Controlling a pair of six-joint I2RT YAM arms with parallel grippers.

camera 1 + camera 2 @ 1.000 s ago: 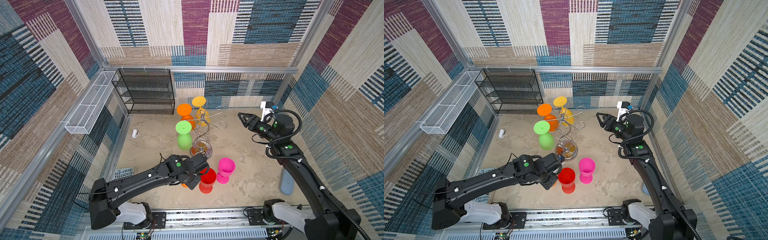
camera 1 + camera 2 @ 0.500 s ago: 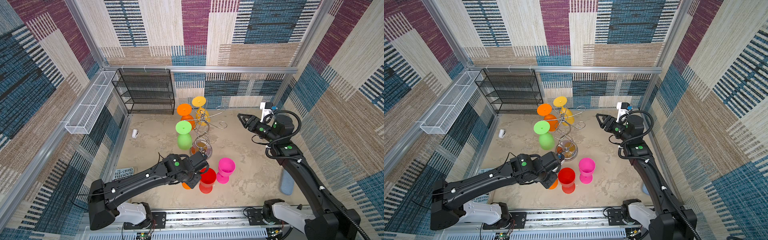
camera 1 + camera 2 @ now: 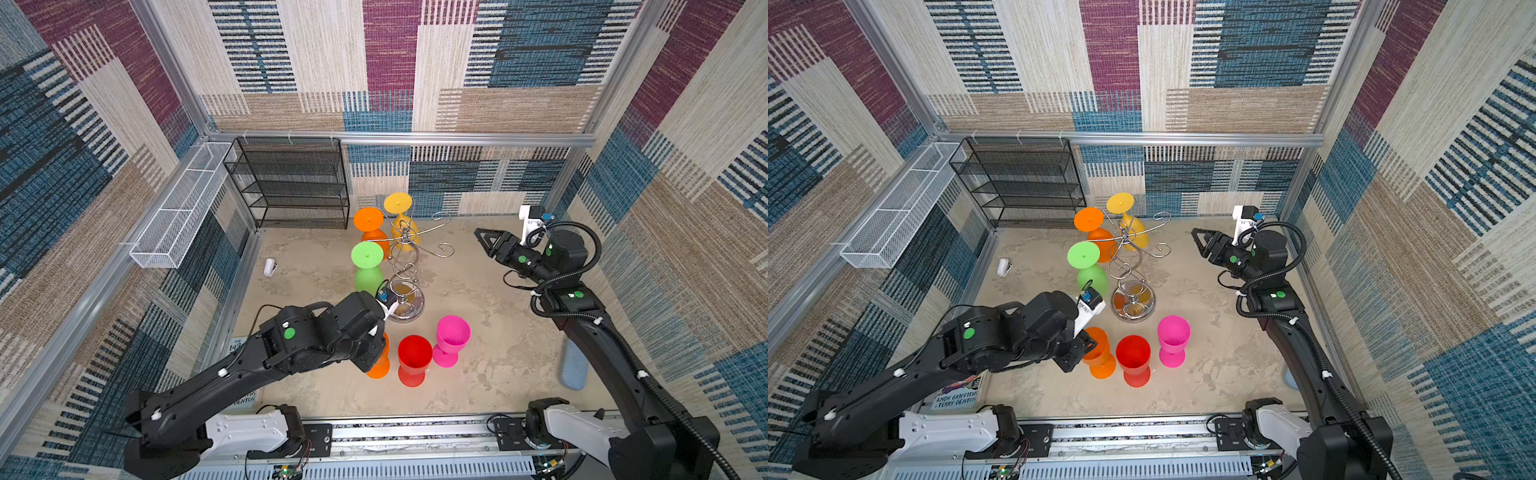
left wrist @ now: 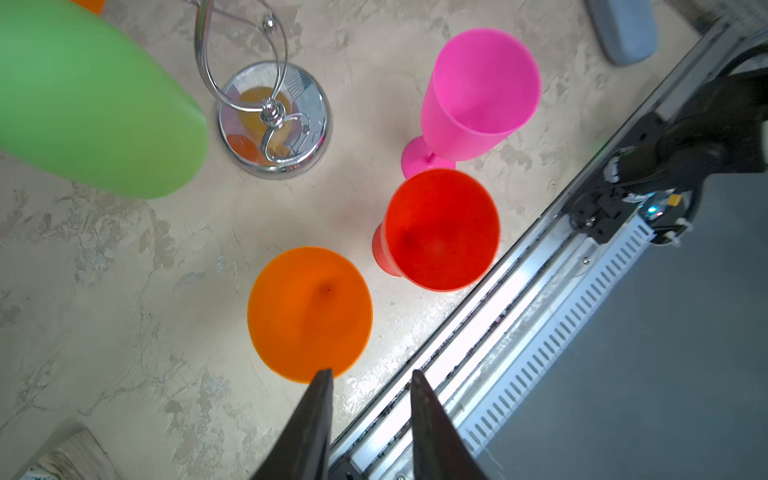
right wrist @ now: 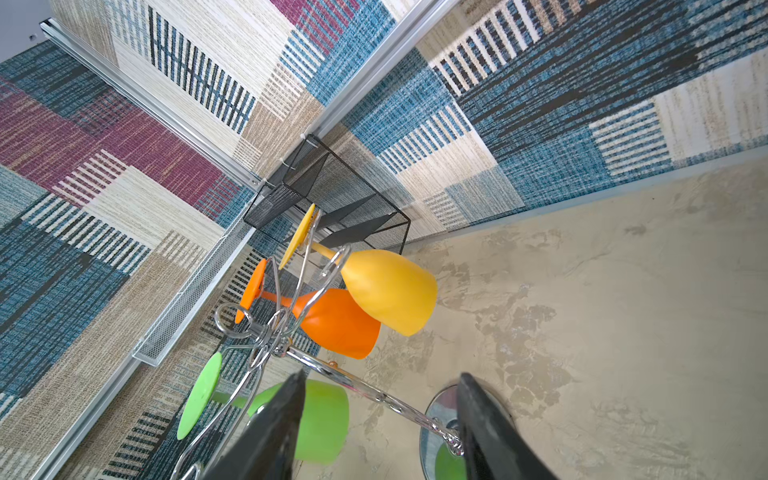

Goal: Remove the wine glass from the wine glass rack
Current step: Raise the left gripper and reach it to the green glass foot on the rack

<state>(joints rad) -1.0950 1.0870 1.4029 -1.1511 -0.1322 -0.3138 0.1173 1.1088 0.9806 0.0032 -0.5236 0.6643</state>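
Done: three glasses [image 3: 413,357] were set down at 6 o'clock of the rack [image 3: 417,309] | To do: three hanging glasses [image 3: 367,254] at 10 o'clock | left gripper [image 4: 372,374] was seen a little open, empty | right gripper [image 5: 381,376] was seen about half open, empty

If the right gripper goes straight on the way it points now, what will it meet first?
Probably an empty curled arm of the wine glass rack; depth is unclear, so I cannot be sure.
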